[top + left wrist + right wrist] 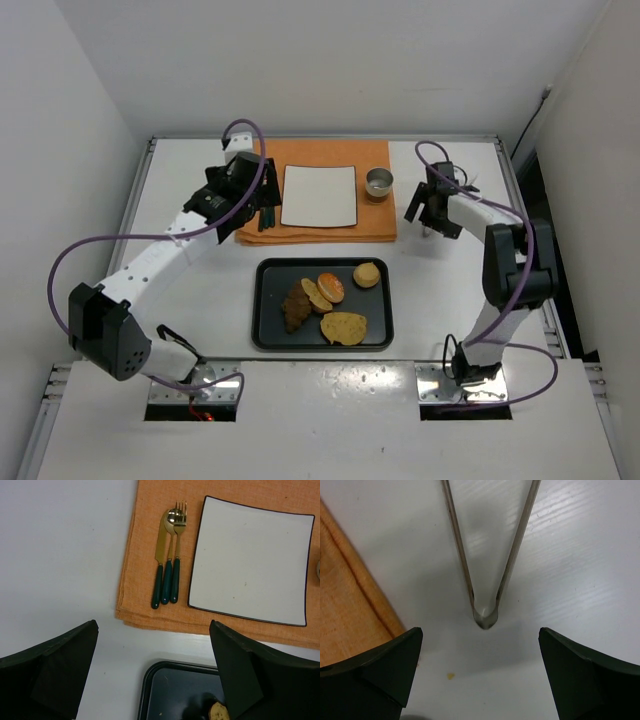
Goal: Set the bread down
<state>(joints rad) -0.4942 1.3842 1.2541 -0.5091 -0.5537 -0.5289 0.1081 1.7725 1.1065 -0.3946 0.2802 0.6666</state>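
Several breads lie on a black tray [266, 335]: a dark croissant [296, 306], a sliced piece [317, 294], a round bun [331, 287], a small bun [366, 274] and a flat bread [344, 327]. A white square plate [319, 195] sits empty on an orange placemat [320, 232]. My left gripper [248, 205] is open and empty over the placemat's left front corner; in the left wrist view [153, 625] it hangs above the tray's far left corner [150, 672]. My right gripper [425, 210] is open and empty, above metal tongs [485, 612] lying on the table.
A knife, spoon and fork [167, 565] with dark green handles lie on the placemat left of the plate [250, 560]. A small metal cup [379, 182] stands at the placemat's back right. White walls enclose the table on three sides.
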